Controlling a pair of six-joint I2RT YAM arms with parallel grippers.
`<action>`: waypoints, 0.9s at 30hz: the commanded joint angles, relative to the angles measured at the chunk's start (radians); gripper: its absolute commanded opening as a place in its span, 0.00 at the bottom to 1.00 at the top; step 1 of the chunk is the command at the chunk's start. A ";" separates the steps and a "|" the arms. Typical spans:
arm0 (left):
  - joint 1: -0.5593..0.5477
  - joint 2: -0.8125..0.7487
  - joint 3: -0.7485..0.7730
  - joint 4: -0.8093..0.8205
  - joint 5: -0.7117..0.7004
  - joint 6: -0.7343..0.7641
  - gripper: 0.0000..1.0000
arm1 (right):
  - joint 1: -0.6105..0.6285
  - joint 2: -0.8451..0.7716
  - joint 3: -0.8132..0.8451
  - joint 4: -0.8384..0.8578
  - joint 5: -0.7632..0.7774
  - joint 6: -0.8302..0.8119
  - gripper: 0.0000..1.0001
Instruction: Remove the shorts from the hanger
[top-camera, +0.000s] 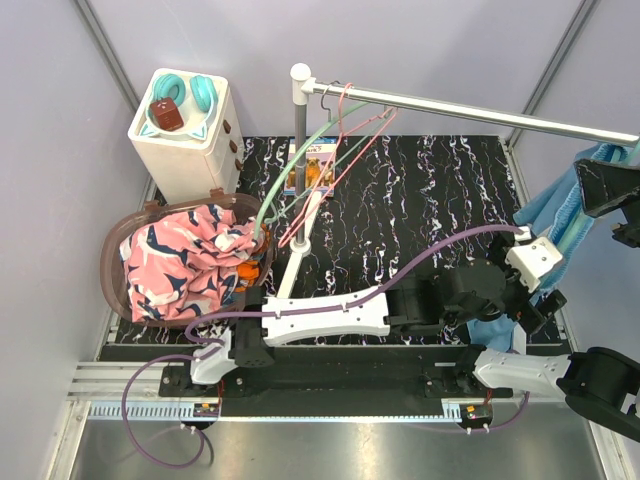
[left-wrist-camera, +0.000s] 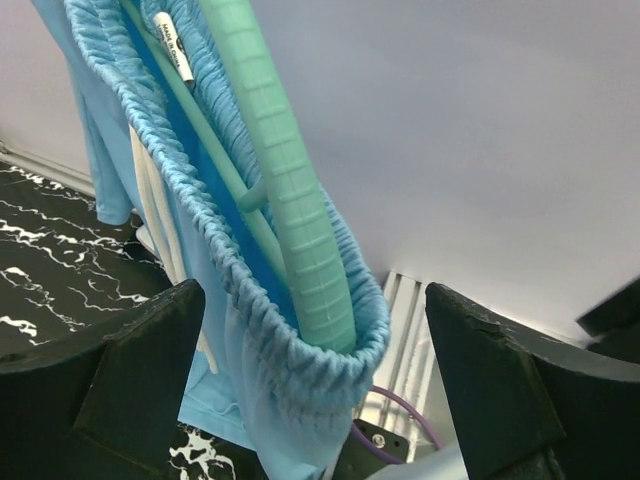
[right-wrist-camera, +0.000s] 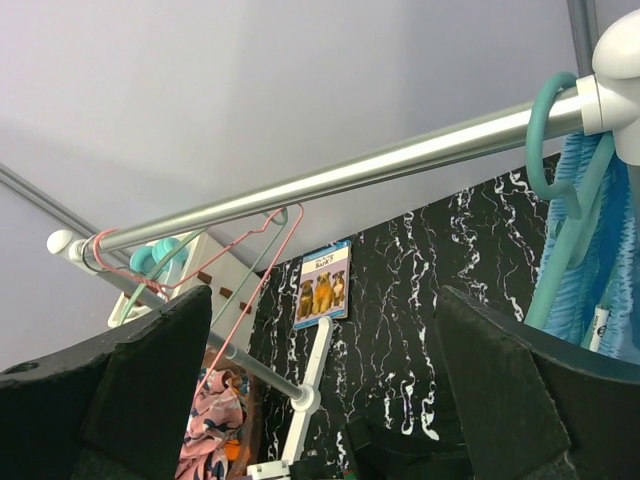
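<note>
The plain light blue shorts (top-camera: 560, 205) hang on a teal hanger (left-wrist-camera: 290, 200) at the right end of the rod (top-camera: 470, 110). My left gripper (top-camera: 538, 305) is open. In the left wrist view (left-wrist-camera: 315, 400) the end of the shorts' waistband (left-wrist-camera: 250, 330), stretched over the hanger, lies between its fingers, untouched. My right gripper (top-camera: 612, 190) is open and empty by the rod's right end. Its view (right-wrist-camera: 320, 400) shows the hanger hook (right-wrist-camera: 545, 150) and the blue shorts (right-wrist-camera: 600, 270) at the right. The pink printed shorts (top-camera: 175, 260) and the orange patterned shorts (top-camera: 250, 268) lie in the basket (top-camera: 110, 270).
Empty pink and green hangers (top-camera: 330, 150) hang at the rod's left end by the rack's post (top-camera: 300, 110). A white box (top-camera: 185, 150) with teal headphones stands at the back left. A dog picture card (top-camera: 310, 165) lies on the black marbled mat.
</note>
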 joint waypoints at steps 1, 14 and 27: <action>0.000 0.008 0.062 0.133 -0.062 0.043 0.93 | 0.006 0.014 0.005 -0.178 -0.018 0.022 1.00; 0.034 0.078 0.123 0.172 -0.027 0.081 0.53 | 0.005 0.022 0.060 -0.182 -0.032 0.007 1.00; 0.051 0.066 0.127 0.129 -0.033 0.086 0.10 | 0.005 0.032 0.077 -0.159 -0.026 -0.019 1.00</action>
